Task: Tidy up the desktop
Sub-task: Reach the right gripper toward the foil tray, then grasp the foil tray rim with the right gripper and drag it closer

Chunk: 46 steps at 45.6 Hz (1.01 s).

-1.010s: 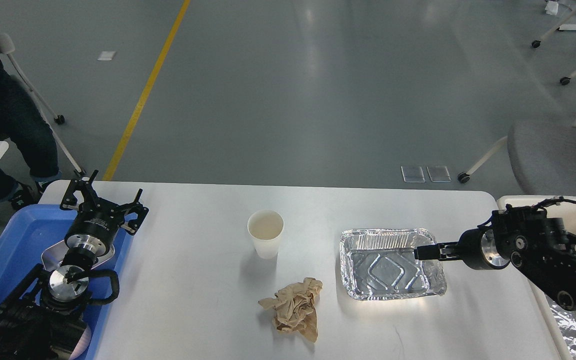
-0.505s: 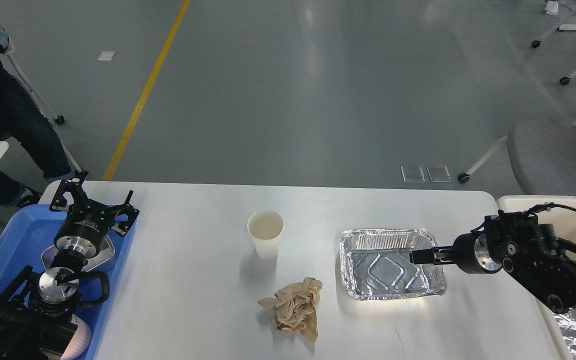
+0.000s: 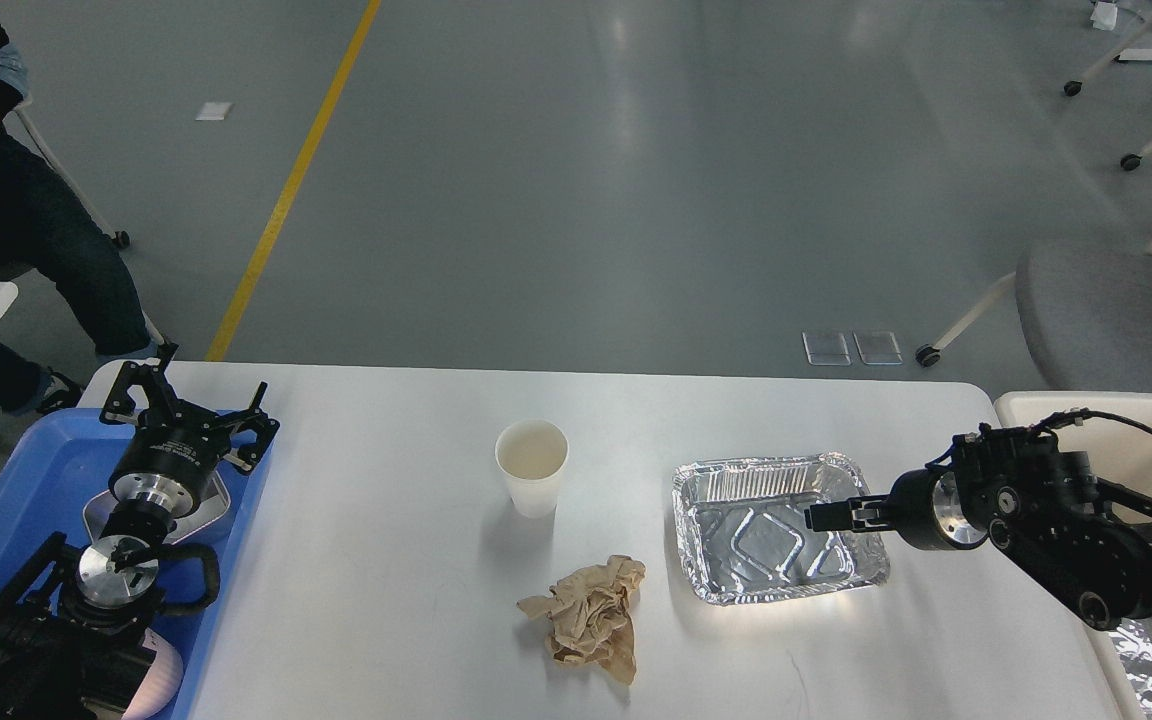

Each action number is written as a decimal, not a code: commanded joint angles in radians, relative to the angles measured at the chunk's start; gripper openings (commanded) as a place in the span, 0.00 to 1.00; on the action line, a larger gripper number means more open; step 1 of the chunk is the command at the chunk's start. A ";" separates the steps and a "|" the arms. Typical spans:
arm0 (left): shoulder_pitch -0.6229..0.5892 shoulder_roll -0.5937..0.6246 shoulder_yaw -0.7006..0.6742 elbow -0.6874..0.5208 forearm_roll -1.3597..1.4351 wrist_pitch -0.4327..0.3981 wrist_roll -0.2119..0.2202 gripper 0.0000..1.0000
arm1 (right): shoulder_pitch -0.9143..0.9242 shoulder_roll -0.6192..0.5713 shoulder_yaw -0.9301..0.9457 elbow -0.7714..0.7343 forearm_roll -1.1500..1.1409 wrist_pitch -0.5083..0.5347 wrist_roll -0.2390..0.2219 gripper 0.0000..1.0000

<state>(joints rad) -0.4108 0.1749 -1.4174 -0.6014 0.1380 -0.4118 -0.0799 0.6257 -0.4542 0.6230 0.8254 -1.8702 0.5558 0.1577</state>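
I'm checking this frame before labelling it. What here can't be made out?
- Right gripper: seen end-on and dark over the foil tray; open or shut unclear.
- Cream bin: cut off by the head view's right edge, contents mostly hidden by the arm.
- Blue tray: contents covered by the left arm.

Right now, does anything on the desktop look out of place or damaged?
Yes. A crumpled brown paper lies loose near the front of the desktop, and the foil tray sits slightly askew where the right end effector reaches in. The paper cup stands upright.
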 commanded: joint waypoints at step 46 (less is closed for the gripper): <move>0.006 0.003 0.000 0.000 0.000 0.001 0.000 0.98 | 0.034 -0.038 0.034 -0.023 0.097 0.016 -0.023 0.00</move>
<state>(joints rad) -0.4050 0.1797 -1.4175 -0.6014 0.1380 -0.4125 -0.0796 0.6385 -0.4590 0.6404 0.8018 -1.8215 0.5613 0.1363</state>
